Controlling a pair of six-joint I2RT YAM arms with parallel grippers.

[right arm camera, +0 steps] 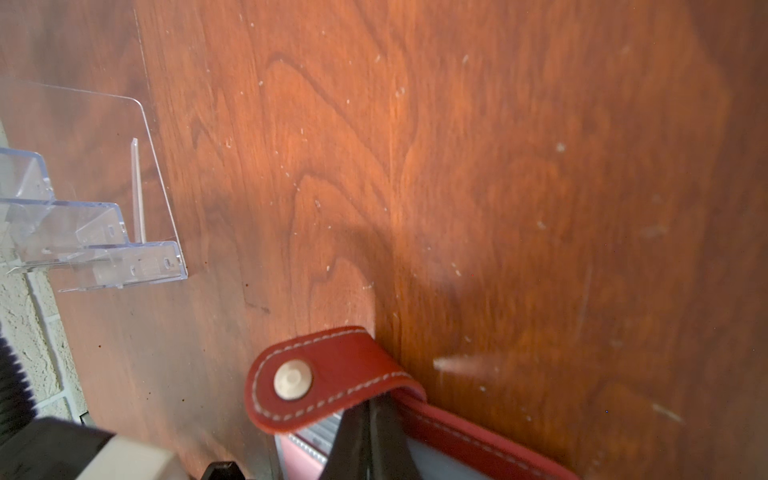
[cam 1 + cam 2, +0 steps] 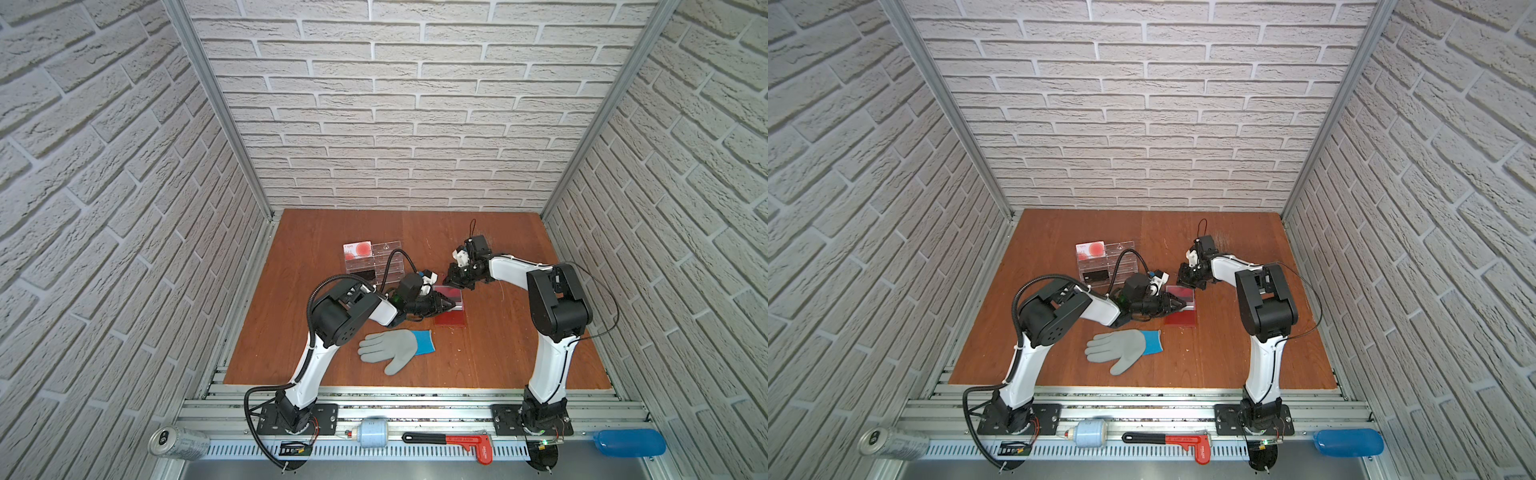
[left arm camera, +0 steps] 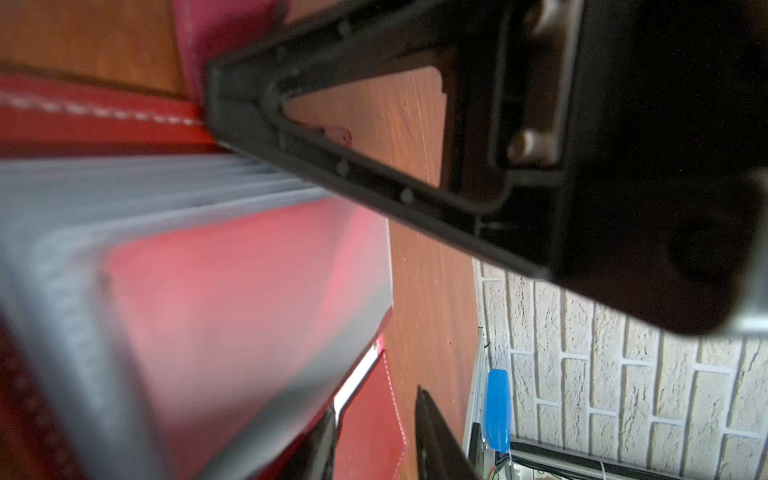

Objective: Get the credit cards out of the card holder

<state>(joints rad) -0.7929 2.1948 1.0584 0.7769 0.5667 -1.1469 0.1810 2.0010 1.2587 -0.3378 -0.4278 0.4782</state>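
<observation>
On table, right hand clamped on card holder; left hand straddles sleeves, grip unclear.

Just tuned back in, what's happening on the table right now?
The card holder lies open mid-table. The right gripper, shut, touches its far cover by the strap tab. The left gripper has its jaws apart around the clear sleeves, where a red card sits inside one. Two cards are already out, in the clear rack.

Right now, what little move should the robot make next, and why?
Probably close the left gripper on the red card in the front sleeve and slide it out: its jaws straddle that sleeve, while the shut right gripper pins the card holder open.
</observation>
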